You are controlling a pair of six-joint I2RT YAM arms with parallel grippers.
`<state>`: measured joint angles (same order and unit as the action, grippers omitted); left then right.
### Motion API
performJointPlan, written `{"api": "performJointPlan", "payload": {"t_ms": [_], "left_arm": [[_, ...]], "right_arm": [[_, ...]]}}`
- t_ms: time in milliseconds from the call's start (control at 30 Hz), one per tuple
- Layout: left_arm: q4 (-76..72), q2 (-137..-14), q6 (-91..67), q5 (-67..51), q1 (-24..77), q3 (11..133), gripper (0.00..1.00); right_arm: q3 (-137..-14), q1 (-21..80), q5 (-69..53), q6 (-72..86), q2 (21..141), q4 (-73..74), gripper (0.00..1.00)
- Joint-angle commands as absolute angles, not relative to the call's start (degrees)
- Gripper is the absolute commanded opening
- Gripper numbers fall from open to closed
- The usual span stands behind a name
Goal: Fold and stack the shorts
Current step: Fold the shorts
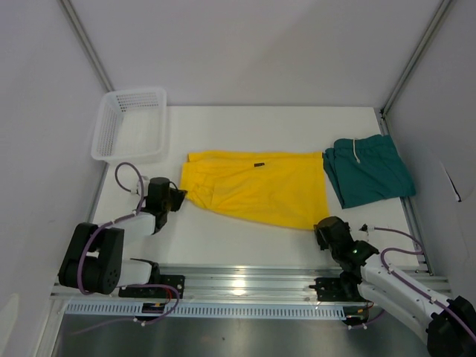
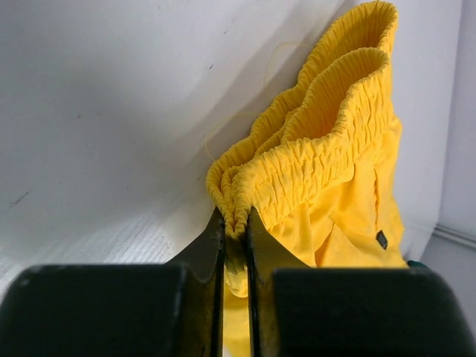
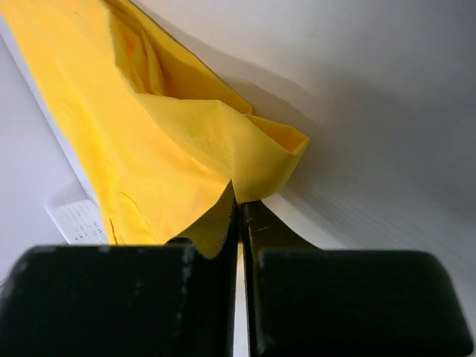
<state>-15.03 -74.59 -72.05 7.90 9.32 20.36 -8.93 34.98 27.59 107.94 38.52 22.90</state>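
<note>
- The yellow shorts are spread flat across the middle of the white bench, waistband to the left, with a small black logo near the far edge.
- The left claw is set at the left end of the yellow shorts; in the left wrist view its 2 fingers are seen pinching the gathered elastic waistband, with yellow cloth squeezed between them.
- The right claw is set at the near right corner of the same shorts; in the right wrist view its jaws are pressed together on a folded corner of the yellow hem.
- The green shorts are laid at the far right of the bench, just beside the yellow pair's right edge, with a white drawstring visible at the top; they are held by neither claw.
- A white mesh basket is placed at the far left corner of the bench, apart from both pairs of shorts.
</note>
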Motion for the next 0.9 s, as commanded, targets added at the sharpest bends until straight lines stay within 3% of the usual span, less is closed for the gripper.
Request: {"api": "performJointPlan", "payload": {"t_ms": [0, 500, 600, 633, 733, 867], "left_arm": [[-12.0, -73.6, -64.4, 12.9, 8.9, 23.8, 0.05], [-5.9, -77.9, -53.8, 7.6, 2.9, 29.4, 0.08], [-6.0, -77.8, -53.1, 6.1, 3.0, 29.4, 0.14], [-5.5, -77.6, -53.0, 5.3, 3.0, 29.3, 0.25], [-3.7, -75.7, -52.8, 5.0, 3.0, 29.4, 0.45], [-0.5, -72.1, -52.7, 4.1, 3.0, 29.5, 0.58]], "right_arm": [[-11.8, 34.2, 33.5, 105.1, 37.8, 27.4, 0.0], [-10.4, 24.0, 27.6, 94.0, 35.9, 27.5, 0.0], [-11.0, 24.1, 26.6, 92.3, 36.8, 27.6, 0.24], [-11.9, 24.0, 26.4, 91.9, 37.4, 28.3, 0.41], [-14.1, 24.1, 24.5, 87.8, 38.0, 27.9, 0.54], [-16.0, 25.3, 22.1, 86.5, 38.6, 26.8, 0.59]]}}
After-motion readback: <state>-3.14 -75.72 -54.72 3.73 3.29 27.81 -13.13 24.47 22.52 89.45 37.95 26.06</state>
